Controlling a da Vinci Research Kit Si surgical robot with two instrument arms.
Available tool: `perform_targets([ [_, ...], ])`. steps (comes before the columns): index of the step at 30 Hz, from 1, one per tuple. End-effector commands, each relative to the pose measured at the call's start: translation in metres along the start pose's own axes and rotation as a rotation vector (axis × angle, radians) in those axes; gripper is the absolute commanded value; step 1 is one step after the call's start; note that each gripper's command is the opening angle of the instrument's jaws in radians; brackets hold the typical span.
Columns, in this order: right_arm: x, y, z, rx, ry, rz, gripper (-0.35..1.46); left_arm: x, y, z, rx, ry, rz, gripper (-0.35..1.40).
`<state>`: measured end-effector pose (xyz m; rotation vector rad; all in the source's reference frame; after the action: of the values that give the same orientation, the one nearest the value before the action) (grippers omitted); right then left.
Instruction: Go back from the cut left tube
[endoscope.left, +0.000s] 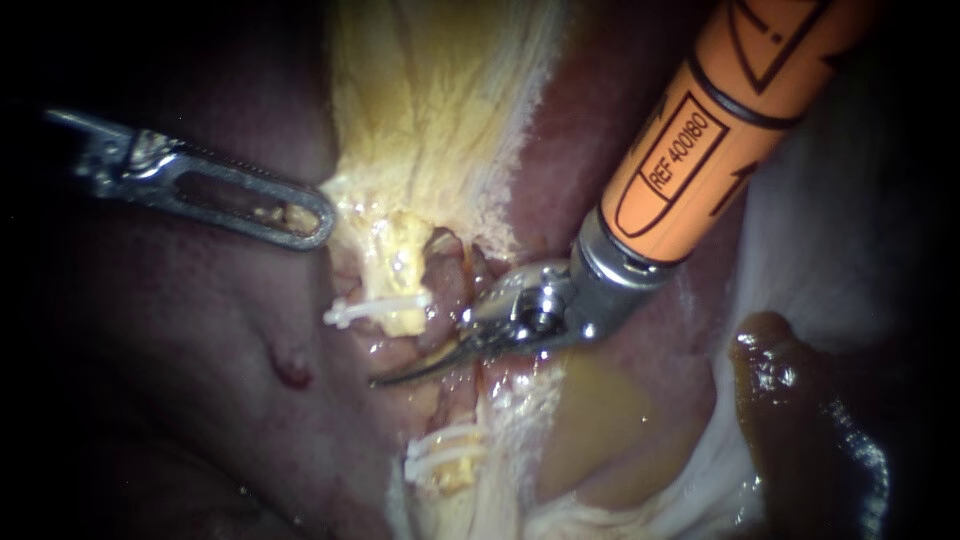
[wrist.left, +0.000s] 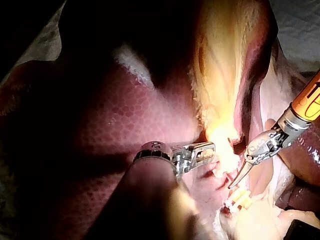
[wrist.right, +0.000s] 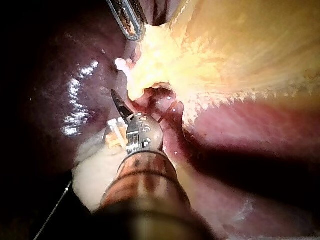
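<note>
Jaws of right instrument (endoscope.left: 400, 374) lie together between upper clip (endoscope.left: 375, 308) and lower clip (endoscope.left: 445, 455); left instrument (endoscope.left: 300, 215) clamps yellow tissue (endoscope.left: 430, 100).

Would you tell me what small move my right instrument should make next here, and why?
Probably draw the right instrument back along its shaft, with its jaws shut as they appear now. Its curved tip lies in the gap between the upper clip and the lower clips, where the cut tube looks already parted, so nothing seems left to do there.
</note>
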<state>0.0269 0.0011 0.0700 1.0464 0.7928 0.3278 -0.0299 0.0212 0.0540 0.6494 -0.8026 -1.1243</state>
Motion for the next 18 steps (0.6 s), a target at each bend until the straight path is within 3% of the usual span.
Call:
perform_targets([
  [1,-0.0001,0.0,0.0,0.007,-0.001,-0.001,-0.35,0.0,0.0001,0.0001,0.001,0.0,0.0,-0.35],
  [8,-0.0007,0.0001,0.0005,0.017,-0.008,-0.025,-0.3,0.0,0.0003,0.0002,0.001,0.0,0.001,-0.35],
  [10,-0.0009,0.0002,0.0007,0.02,-0.008,-0.027,0.49,0.0,0.0003,0.0002,0.001,0.0,0.001,-0.35],
  [13,-0.0012,0.0003,0.001,-0.011,0.022,-0.031,1.15,0.0,0.0003,0.0002,0.001,0.0,0.001,-0.35],
  [18,-0.0013,0.0003,0.001,-0.024,0.03,-0.03,1.28,0.0,0.0003,0.0002,0.001,0.0,0.001,-0.35],
])
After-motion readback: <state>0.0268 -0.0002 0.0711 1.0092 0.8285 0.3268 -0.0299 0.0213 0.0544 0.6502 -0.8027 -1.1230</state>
